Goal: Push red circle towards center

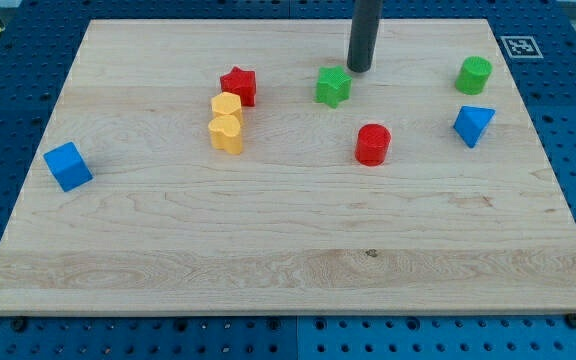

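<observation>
The red circle [373,144] is a short red cylinder right of the board's middle. My tip [359,68] is the lower end of the dark rod at the view's top. It stands just right of the green star [333,86] and well above the red circle, apart from it.
A red star [239,86] sits above a yellow hexagon [226,106] and a yellow heart [227,132] at the left of centre. A blue cube [68,166] is at the far left. A green cylinder [474,75] and a blue triangle [473,124] are at the right.
</observation>
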Robot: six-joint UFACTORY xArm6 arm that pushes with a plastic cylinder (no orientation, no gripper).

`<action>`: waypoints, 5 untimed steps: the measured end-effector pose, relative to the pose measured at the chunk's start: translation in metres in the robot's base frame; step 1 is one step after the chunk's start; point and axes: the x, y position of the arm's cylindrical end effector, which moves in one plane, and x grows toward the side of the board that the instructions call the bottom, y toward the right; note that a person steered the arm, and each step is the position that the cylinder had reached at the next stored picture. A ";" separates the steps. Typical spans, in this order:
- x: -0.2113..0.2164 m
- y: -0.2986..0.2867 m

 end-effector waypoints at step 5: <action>0.045 -0.009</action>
